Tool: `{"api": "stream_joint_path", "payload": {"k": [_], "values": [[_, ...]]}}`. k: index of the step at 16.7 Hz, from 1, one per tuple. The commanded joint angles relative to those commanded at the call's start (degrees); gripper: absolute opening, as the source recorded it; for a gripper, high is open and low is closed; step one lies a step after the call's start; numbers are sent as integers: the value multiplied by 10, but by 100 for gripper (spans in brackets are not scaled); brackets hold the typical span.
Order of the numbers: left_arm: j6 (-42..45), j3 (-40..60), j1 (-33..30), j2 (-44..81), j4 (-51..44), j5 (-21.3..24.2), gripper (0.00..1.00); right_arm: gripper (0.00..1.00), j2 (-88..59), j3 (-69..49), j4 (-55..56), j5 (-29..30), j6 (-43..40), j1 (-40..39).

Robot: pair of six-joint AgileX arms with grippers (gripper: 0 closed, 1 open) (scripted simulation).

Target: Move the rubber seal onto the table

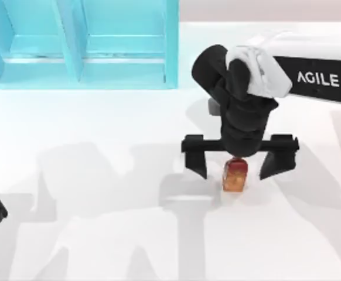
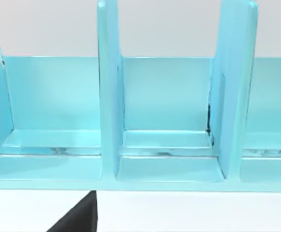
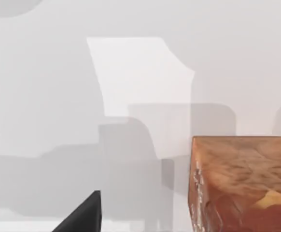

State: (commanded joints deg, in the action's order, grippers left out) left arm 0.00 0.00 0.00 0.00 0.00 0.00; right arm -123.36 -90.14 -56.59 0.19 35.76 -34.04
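On the plain white worktop [image 1: 100, 234] the small glossy red-to-orange rubber seal [image 1: 235, 174] already rests; right pincer [image 1: 234, 165] straddles it wide open, gripping nothing, so only withdrawal seems left.

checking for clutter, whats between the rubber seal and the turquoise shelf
In the top view, the right arm's black wrist and open right gripper hang over that stretch, above the rubber seal; the turquoise shelf stands beyond.
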Motion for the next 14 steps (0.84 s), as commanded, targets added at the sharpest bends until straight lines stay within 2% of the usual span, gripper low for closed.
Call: {"api": "stream_joint_path", "payload": {"k": [10, 14], "values": [[0, 0, 0, 0, 0, 0, 100, 100, 26, -232, -257, -1, -2, 2], [0, 0, 0, 0, 0, 0, 100, 100, 32, -273, -306, 1, -4, 2]]}}
